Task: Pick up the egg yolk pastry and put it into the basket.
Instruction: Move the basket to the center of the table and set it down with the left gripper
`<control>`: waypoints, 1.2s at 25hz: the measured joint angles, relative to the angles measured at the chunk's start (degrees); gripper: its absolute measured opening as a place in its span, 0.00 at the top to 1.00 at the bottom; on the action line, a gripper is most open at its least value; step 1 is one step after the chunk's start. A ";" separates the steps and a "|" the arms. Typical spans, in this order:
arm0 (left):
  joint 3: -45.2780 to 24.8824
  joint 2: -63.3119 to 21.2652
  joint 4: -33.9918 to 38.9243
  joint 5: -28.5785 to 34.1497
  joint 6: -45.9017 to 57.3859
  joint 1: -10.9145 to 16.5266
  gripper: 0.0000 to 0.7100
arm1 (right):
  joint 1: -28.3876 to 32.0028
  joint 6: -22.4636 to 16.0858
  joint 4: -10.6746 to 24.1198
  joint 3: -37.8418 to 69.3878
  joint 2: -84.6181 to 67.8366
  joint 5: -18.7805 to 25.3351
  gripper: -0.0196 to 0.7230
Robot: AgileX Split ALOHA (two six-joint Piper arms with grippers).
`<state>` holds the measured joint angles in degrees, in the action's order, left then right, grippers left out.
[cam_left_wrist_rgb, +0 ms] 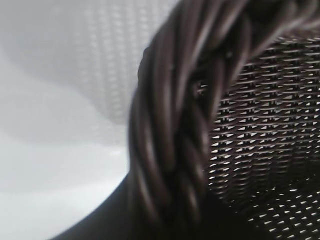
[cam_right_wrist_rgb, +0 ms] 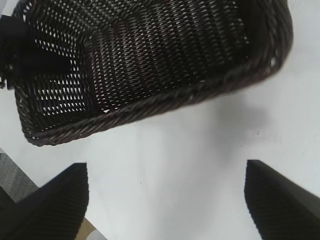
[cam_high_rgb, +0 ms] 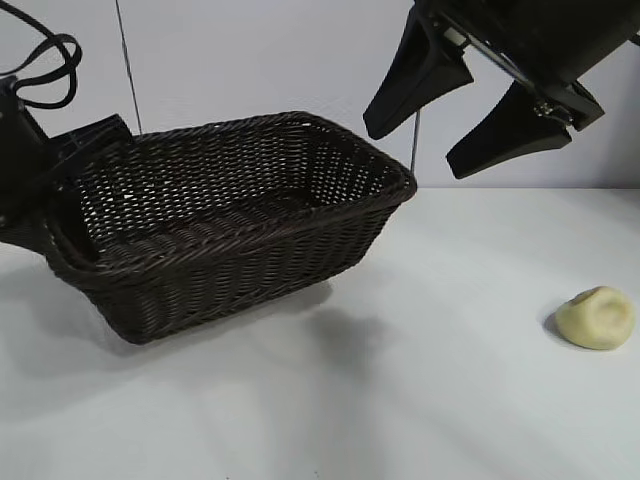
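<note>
The basket is tilted: its far-right corner is raised off the counter and the end by my left arm sits low. Its long axis runs from the exterior view's left toward the raised corner near the middle. Through its open top I see only woven floor and walls, with nothing lying inside.

My left jaws are at the basket's left end, closed narrow on the braided rim; in my left wrist view that rim fills the frame right up against the camera, the mesh wall behind it.

My right jaws hang high above the counter, beyond the basket's raised corner, spread wide and holding nothing, tilted down toward the basket.

The egg yolk pastry rests on the counter at the far right, well apart from the basket. It sits dome up, with a shallow dent on top; it is rounded, so I see no clear long axis.
</note>
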<state>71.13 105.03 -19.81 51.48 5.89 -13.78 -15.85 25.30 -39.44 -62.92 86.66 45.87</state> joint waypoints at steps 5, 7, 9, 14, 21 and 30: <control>4.25 3.55 0.07 2.45 -7.63 0.00 0.86 | 0.00 0.00 0.00 0.00 0.00 0.44 0.15; 4.30 4.20 0.07 2.41 -8.66 0.00 0.86 | 0.00 0.00 0.00 0.00 0.00 0.48 0.15; 4.30 4.68 -0.21 2.36 -8.84 0.00 0.86 | 0.00 0.00 0.00 0.00 0.00 0.51 0.15; 4.36 4.81 -1.15 1.37 -9.00 0.00 0.86 | 0.00 0.00 0.00 0.00 0.00 0.64 0.15; 4.42 4.81 -2.18 0.62 -9.00 0.00 0.86 | 0.00 0.00 0.00 0.00 0.00 0.64 0.15; 4.68 7.04 -2.40 -0.25 -9.58 0.00 0.86 | 0.00 0.00 0.00 0.00 0.00 0.64 0.15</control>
<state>75.81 112.07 -22.22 51.23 -3.69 -13.78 -15.85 25.30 -39.44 -62.92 86.66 46.51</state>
